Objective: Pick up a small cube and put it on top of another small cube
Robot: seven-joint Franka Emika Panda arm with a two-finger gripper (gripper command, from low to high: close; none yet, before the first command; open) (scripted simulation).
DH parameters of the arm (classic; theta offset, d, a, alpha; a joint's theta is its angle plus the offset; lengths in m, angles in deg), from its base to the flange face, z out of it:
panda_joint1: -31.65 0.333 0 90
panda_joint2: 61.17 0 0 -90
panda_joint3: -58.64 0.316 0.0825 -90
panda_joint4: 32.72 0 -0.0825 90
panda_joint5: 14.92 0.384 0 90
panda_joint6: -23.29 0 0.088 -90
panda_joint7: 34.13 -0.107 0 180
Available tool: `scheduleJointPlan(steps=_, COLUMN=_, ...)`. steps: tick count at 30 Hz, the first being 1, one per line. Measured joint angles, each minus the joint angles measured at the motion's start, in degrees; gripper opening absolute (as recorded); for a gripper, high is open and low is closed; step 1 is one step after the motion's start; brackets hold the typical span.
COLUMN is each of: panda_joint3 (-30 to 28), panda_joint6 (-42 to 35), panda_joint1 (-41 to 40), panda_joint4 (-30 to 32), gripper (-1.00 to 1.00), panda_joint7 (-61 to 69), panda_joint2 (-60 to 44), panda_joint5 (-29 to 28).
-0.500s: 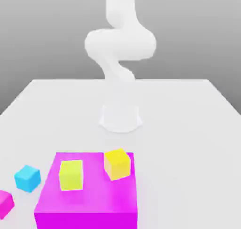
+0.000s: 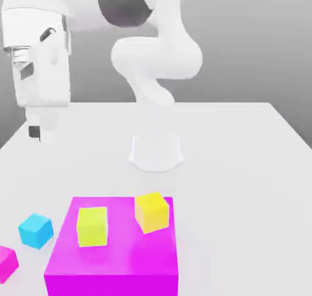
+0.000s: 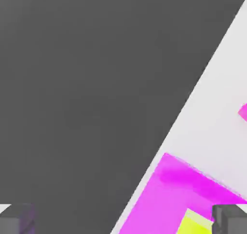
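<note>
Hand point(image 2: 35, 132): your fingers spread wide, empty.
Cyan cube point(image 2: 35, 230): far below it, ungrasped.
Lemon cube point(image 2: 92, 226): bare; everything remains.

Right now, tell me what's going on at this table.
A white robot arm is holding its gripper open and empty, high over the table at the exterior view's left. The cyan cube sits untouched on the table beside the big magenta block. The lemon cube and an orange-yellow cube rest on top of that block. A small magenta cube lies near the cyan one. No stacking is done yet.
</note>
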Motion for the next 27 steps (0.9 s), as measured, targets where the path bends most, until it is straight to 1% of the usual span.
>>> scheduleJointPlan(steps=5, panda_joint3=-2.98, panda_joint6=5.07, panda_joint1=-5.22, panda_joint4=3.14, gripper=0.0, panda_joint7=-14.0, panda_joint2=-10.08, panda_joint5=-0.75)
scheduleJointPlan(steps=9, panda_joint3=-6.49, panda_joint6=9.27, panda_joint1=-6.09, panda_joint4=5.49, gripper=0.0, panda_joint7=-25.28, panda_joint2=-17.97, panda_joint5=-2.13)
scheduleJointPlan(steps=11, panda_joint3=-6.13, panda_joint6=12.18, panda_joint1=-6.82, panda_joint4=5.26, gripper=0.0, panda_joint7=-25.76, panda_joint2=-22.08, panda_joint5=-0.59)
scheduleJointPlan(steps=14, panda_joint3=-3.02, panda_joint6=17.03, panda_joint1=-9.39, panda_joint4=4.13, gripper=0.0, panda_joint7=-23.72, panda_joint2=-28.36, panda_joint5=2.76)
scheduleJointPlan(steps=15, panda_joint3=-1.86, panda_joint6=18.41, panda_joint1=-10.4, panda_joint4=3.8, gripper=-1.0, panda_joint7=-23.2, panda_joint2=-30.08, panda_joint5=3.5)
scheduleJointPlan(steps=22, panda_joint3=-1.67, panda_joint6=18.72, panda_joint1=-10.59, panda_joint4=3.76, gripper=-1.0, panda_joint7=-23.2, panda_joint2=-30.31, panda_joint5=3.53)
scheduleJointPlan(steps=27, panda_joint3=-5.87, panda_joint6=11.57, panda_joint1=-7.6, panda_joint4=5.67, gripper=-1.0, panda_joint7=-27.36, panda_joint2=-21.21, panda_joint5=-1.98)
